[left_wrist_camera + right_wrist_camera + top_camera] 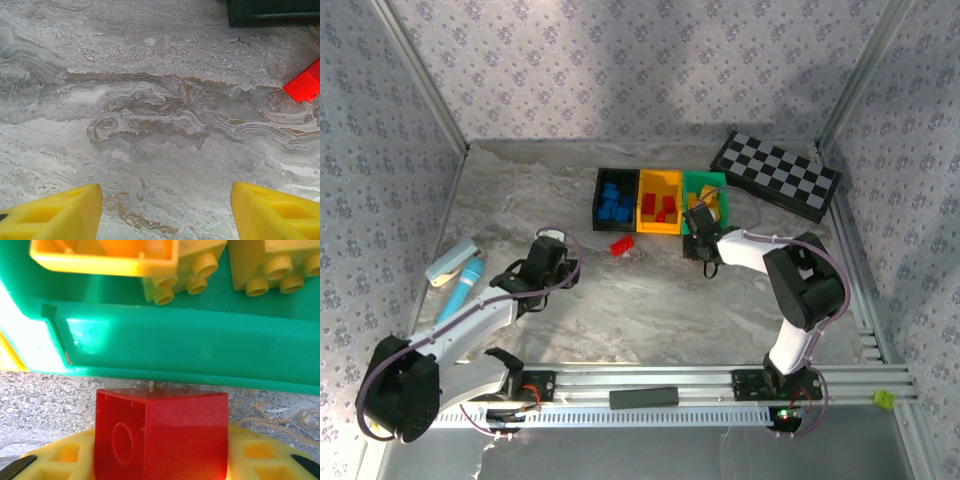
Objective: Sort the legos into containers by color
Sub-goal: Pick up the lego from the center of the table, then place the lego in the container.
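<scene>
Clamped in right gripper: red brick — glossy, hollow underside with round tube facing camera — just outside green bin near wall, yellow bricks inside; left gripper spread wide, empty.

Table: my grey marbled top, veined with brown.
Bins: black bin, yellow-orange bin and green bin stand joined in a row toward the far side.
Loose red brick: lies on the marble just in front of the black and yellow-orange bins, apart from them.
Checkerboard: lies angled in my far right corner, near the green bin.
Marker: light blue, lies slanted at my left.
Pale object: white and grey, just beside the marker; I cannot tell what it is.
</scene>
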Robot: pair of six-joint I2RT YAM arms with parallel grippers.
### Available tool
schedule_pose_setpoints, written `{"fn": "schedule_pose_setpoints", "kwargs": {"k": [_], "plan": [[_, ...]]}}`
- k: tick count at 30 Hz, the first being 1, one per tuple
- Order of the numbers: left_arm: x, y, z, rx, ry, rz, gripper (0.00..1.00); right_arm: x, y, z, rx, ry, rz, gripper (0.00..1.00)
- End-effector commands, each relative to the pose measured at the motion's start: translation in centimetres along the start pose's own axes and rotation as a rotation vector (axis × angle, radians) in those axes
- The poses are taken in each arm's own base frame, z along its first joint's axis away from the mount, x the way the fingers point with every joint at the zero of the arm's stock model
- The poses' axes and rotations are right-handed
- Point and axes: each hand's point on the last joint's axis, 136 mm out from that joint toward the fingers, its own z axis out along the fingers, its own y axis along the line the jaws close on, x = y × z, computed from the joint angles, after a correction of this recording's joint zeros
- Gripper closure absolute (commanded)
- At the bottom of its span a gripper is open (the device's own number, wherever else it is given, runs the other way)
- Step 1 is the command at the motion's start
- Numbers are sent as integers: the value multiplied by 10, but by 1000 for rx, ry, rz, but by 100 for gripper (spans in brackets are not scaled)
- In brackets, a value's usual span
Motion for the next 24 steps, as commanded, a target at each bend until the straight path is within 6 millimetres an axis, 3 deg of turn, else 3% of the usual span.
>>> {"fn": "schedule_pose_setpoints", "kwargs": {"k": [1,8,11,17,20,24], "plan": [[-8,0,-2,17,-44,-30,33,2,5,-6,21,24,-24,69],[-7,-2,-1,37,-48,-40,33,-37,42,-62,-35,-149,-57,68],[-7,-1,0,36,-49,-41,33,-61,61,-73,-77,-171,-55,66],[-8,7,-2,5,-60,-60,33,-111,97,-60,-104,-180,-64,58],[-9,8,-5,16,-71,-69,33,-131,103,-39,-68,-152,-73,49],[-8,10,-7,15,-77,-80,33,-146,108,-25,-62,-120,-67,45]]}}
